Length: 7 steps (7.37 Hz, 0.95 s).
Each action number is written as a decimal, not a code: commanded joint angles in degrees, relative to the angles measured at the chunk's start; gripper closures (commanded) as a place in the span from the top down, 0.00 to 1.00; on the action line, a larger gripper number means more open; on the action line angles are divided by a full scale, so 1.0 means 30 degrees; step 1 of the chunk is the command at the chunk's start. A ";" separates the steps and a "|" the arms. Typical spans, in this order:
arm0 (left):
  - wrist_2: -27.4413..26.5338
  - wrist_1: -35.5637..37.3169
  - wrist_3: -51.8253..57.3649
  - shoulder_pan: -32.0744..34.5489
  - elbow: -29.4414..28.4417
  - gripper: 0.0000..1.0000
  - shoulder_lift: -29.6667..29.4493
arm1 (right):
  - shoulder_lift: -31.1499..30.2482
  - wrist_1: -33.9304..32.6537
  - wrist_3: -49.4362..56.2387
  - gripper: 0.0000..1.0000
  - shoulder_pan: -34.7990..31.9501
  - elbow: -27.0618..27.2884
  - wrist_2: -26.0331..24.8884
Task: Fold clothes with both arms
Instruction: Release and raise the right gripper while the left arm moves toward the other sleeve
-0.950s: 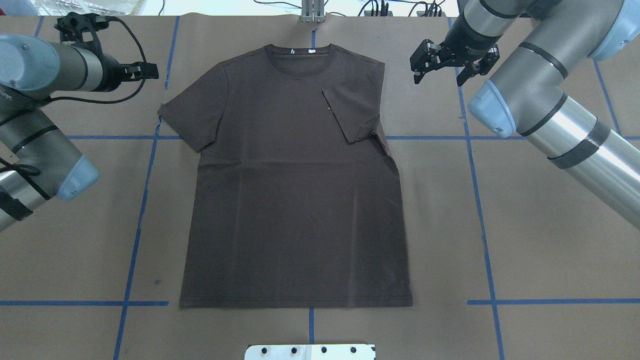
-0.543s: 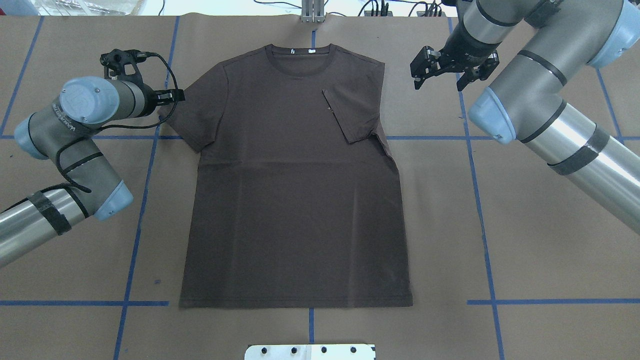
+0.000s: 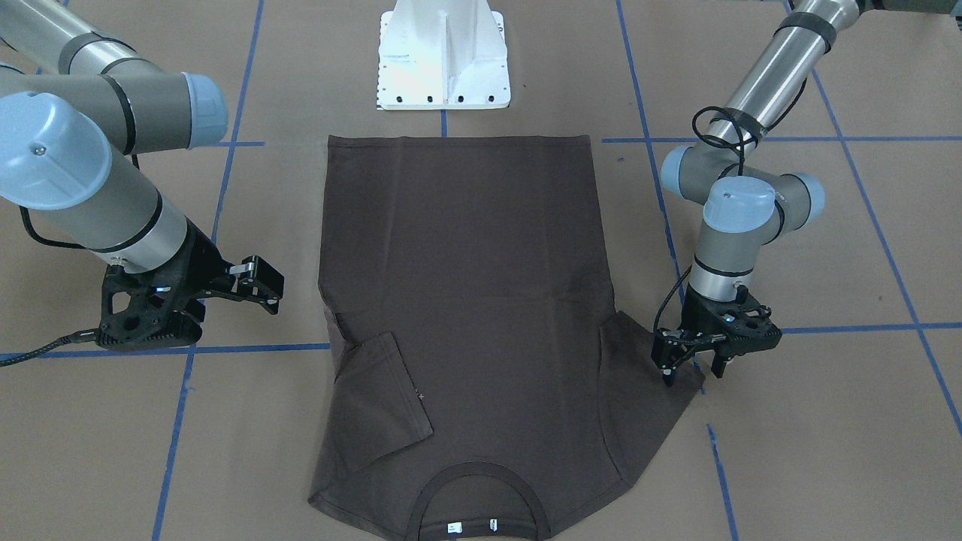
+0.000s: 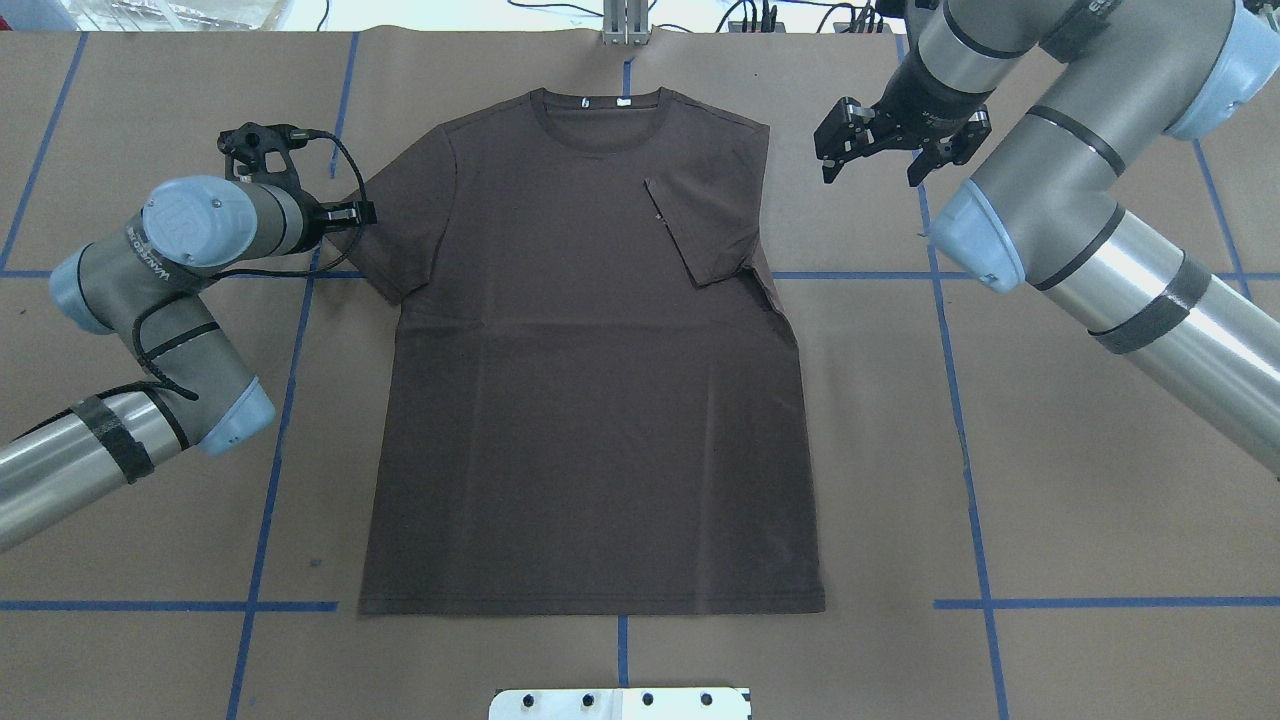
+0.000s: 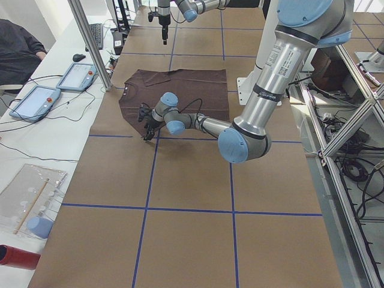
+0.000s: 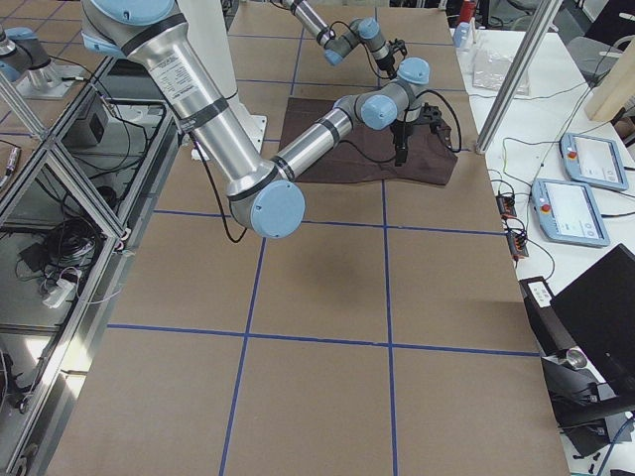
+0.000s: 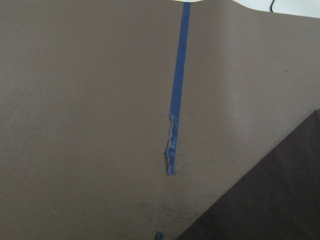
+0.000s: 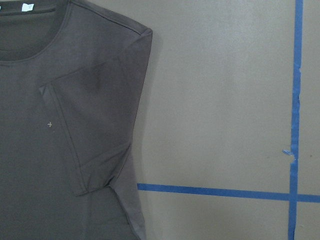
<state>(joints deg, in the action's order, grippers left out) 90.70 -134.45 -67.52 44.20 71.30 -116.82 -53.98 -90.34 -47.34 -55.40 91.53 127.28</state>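
Observation:
The dark brown T-shirt (image 4: 590, 400) lies flat on the brown table, collar at the far edge. One sleeve (image 4: 700, 220) is folded inward onto the chest; it also shows in the right wrist view as the folded sleeve (image 8: 95, 125). The other sleeve (image 3: 646, 406) is spread out flat. My left gripper (image 3: 691, 372) points down at that sleeve's outer hem, open, one finger over the cloth and one over the table. My right gripper (image 4: 870, 165) hangs open above bare table beside the folded shoulder, holding nothing.
Blue tape lines (image 4: 955, 400) cross the brown table cover. The white pedestal base (image 3: 443, 56) stands past the shirt's hem. A metal post (image 4: 625, 20) rises beyond the collar. Tablets (image 5: 36, 102) and a seated person's sleeve (image 5: 18, 48) are at a side desk.
My left arm has swung in from the table's left side and its gripper has come down at the spread sleeve's edge. The right gripper has shifted only slightly. The shirt has not moved.

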 commanded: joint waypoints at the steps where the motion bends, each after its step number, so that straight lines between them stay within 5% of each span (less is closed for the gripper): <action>1: 0.0028 0.0023 0.0095 -0.0084 0.0052 0.48 0.0004 | -0.0025 0.0026 -0.0012 1.00 0.0039 0.0017 -0.0005; 3: 0.0174 0.0198 0.0154 -0.0055 0.0139 0.01 0.0005 | -0.0024 0.0026 -0.0071 1.00 0.0068 0.0017 -0.0005; 7: 0.0205 0.0403 0.0154 -0.0055 0.0637 0.00 -0.0083 | -0.0054 0.0056 -0.0129 1.00 0.0156 0.0105 -0.0035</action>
<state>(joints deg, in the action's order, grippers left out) 91.31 -133.37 -67.06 43.99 72.94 -117.00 -54.12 -90.19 -47.69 -55.01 91.79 127.20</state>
